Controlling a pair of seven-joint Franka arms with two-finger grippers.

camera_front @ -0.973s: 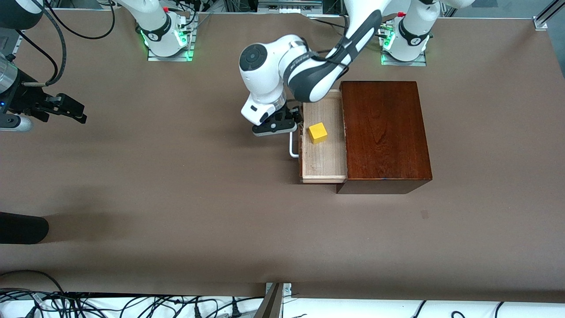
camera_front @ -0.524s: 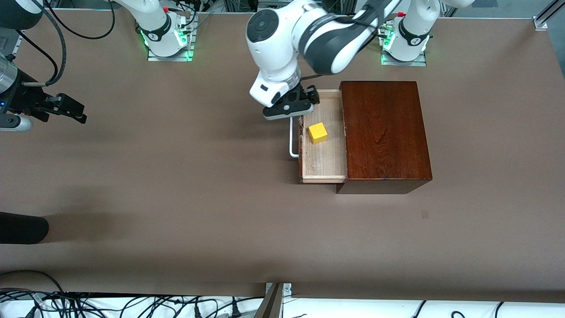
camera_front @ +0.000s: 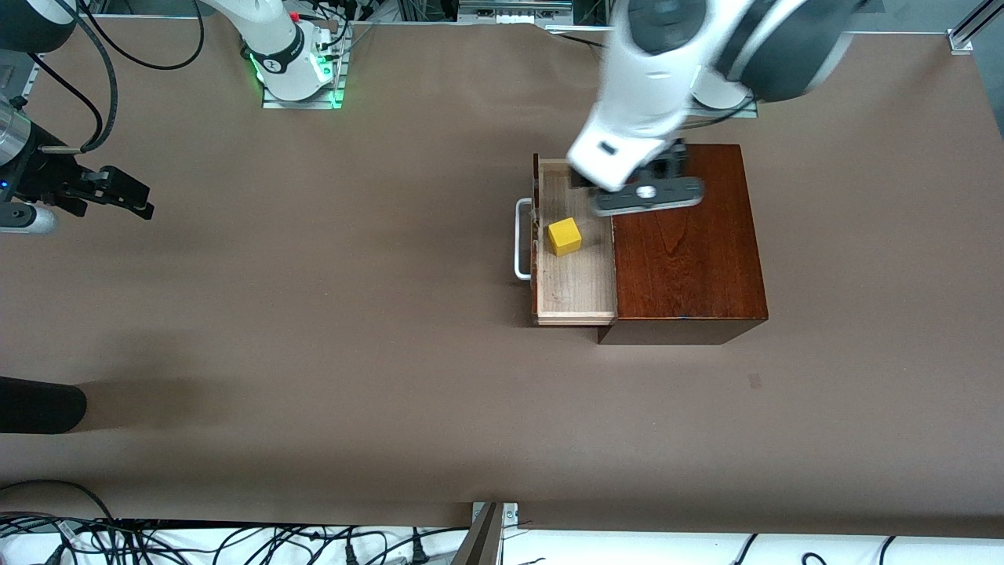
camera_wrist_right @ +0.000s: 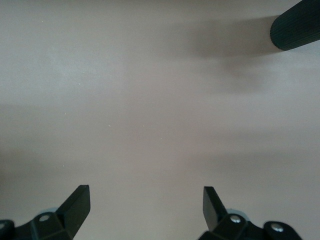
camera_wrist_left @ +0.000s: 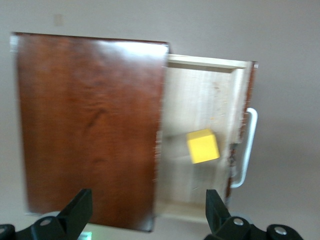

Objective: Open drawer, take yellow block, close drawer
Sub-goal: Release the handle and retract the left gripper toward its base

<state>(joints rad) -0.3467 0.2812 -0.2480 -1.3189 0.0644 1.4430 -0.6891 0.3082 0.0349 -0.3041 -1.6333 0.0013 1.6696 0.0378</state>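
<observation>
The drawer stands pulled out of the dark reddish-brown box, toward the right arm's end of the table. Its white bar handle is free. The yellow block lies on the drawer's pale wood floor, apart from its walls. My left gripper hangs open and empty, high over the seam between box and drawer. The left wrist view looks down on the box, the drawer, the block and my left gripper. My right gripper waits open over bare table at the right arm's end, as the right wrist view shows.
A black cylinder juts in over the table edge at the right arm's end, nearer to the front camera; it also shows in the right wrist view. Brown table spreads between the box and the right gripper. Cables lie along the near edge.
My left gripper has left the drawer's handle, risen, and swung over toward the box top. The drawer stays open with the block in place. The right arm has not moved.
</observation>
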